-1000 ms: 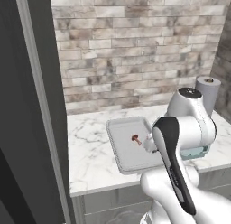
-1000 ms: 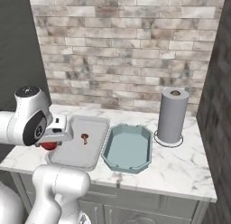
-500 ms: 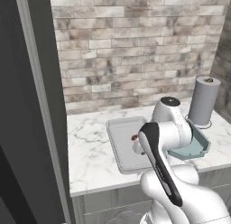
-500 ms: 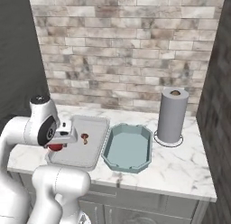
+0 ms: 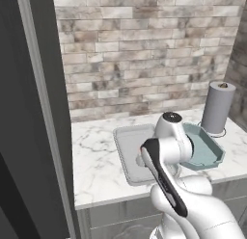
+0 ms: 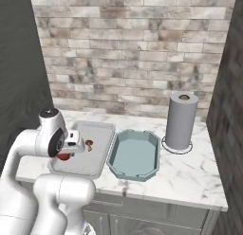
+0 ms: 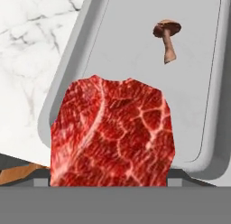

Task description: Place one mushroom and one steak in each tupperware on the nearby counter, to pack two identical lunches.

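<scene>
Red steak held over the grey tub

The hand (image 6: 71,151) grips the red steak (image 7: 113,133) just above the near end of the grey tub (image 6: 97,146), where one mushroom (image 7: 167,35) lies farther in. The teal tub (image 6: 135,153) sits just beside it on the table (image 6: 190,172), with a paper roll (image 6: 181,120) behind.

Your white marble counter (image 6: 199,175) carries the grey rectangular tupperware (image 6: 97,131), the teal octagonal tupperware (image 6: 135,153) just beside it, and a paper-towel roll (image 6: 181,120) near the wall.
</scene>
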